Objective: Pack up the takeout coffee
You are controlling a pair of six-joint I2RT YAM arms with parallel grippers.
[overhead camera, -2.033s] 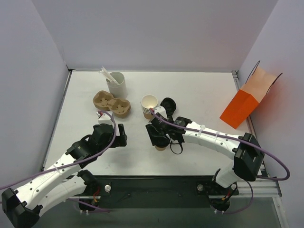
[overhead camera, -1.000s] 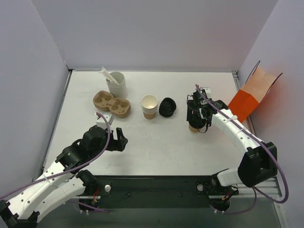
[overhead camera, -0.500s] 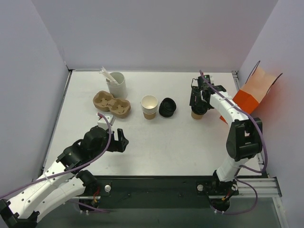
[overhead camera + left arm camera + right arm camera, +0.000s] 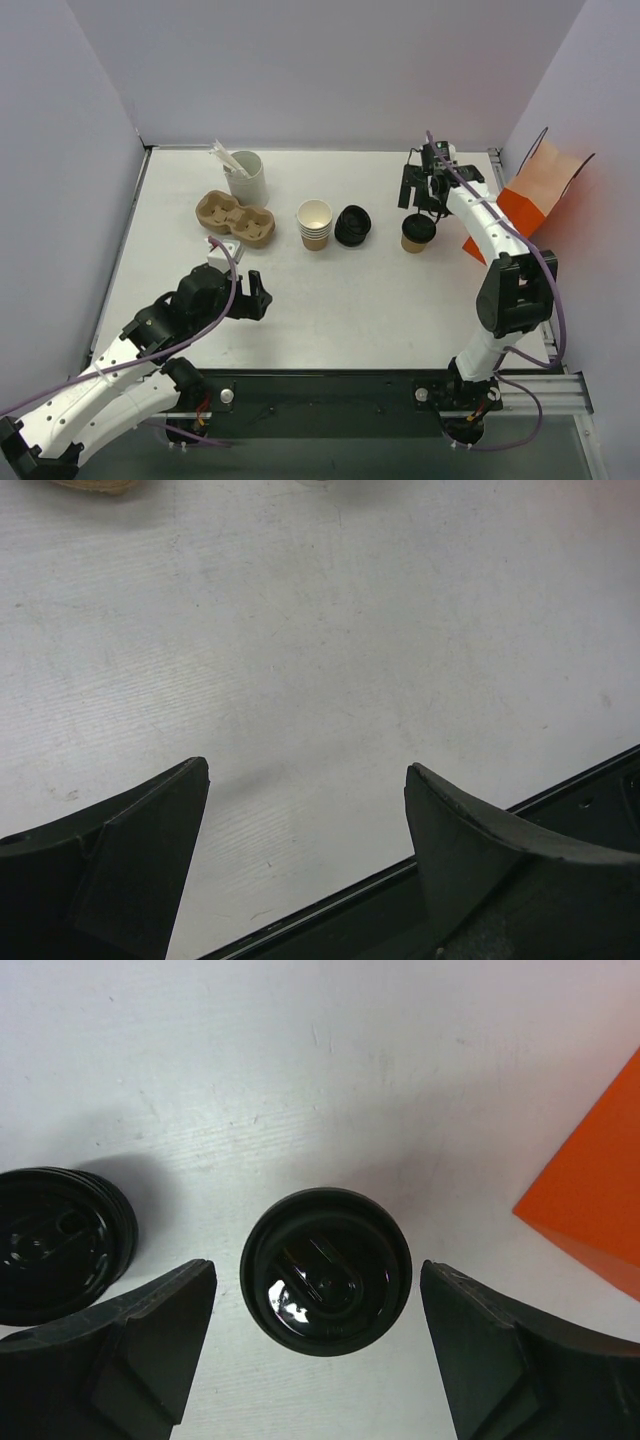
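The takeout coffee [image 4: 417, 233], a tan paper cup with a black lid [image 4: 325, 1272], stands upright on the white table, just left of the orange bag [image 4: 520, 215]. My right gripper [image 4: 420, 190] hovers over and slightly behind it. In the right wrist view this gripper [image 4: 315, 1265] is open, with table showing between the lid and each finger. My left gripper [image 4: 255, 295] hangs open over bare table near the front left. The left wrist view shows nothing between its fingers [image 4: 150, 830].
A stack of lidless tan cups [image 4: 315, 222] and a pile of black lids [image 4: 352, 225] sit mid-table; the lids [image 4: 60, 1245] lie left of the coffee. A pulp cup carrier [image 4: 235, 218] and a white cup of stirrers [image 4: 245, 178] stand back left. The bag's corner [image 4: 590, 1200] is close on the right.
My right arm carried the coffee back and right toward the orange bag, set it on the table, opened its jaws and drew away from it. The left arm has barely moved.
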